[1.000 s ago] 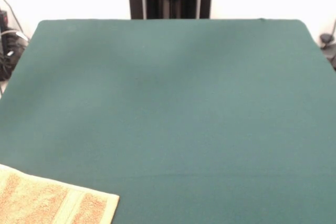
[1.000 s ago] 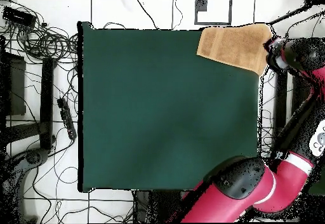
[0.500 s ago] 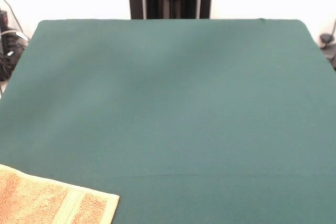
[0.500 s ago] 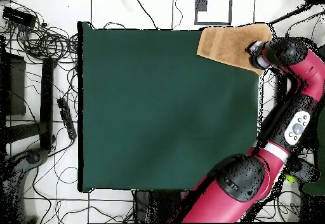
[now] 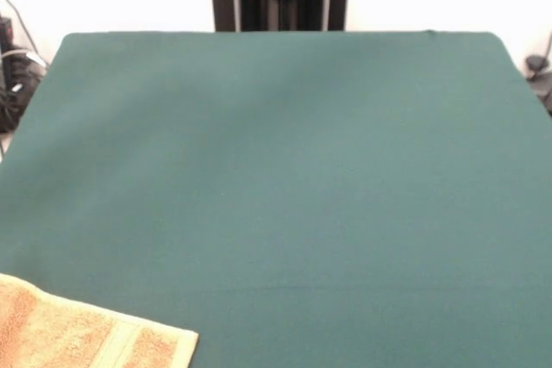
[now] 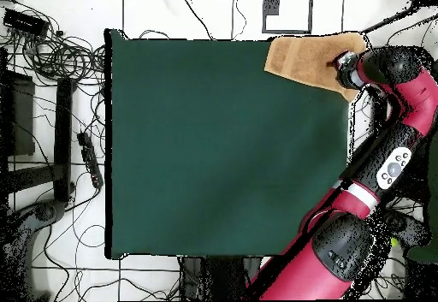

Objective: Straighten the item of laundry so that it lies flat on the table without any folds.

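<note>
At the table [image 6: 214, 145] corner, towel [image 6: 299, 59] lies along the edge; end effector [image 6: 342, 66] grip unclear.

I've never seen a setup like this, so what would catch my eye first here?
Probably the big red and black robot arm bending along one side of the overhead view, its tool over an orange-tan towel. The towel sits at a corner of the wide dark green table, partly past the edge. In the front view only the towel's corner shows at the bottom left.
</note>
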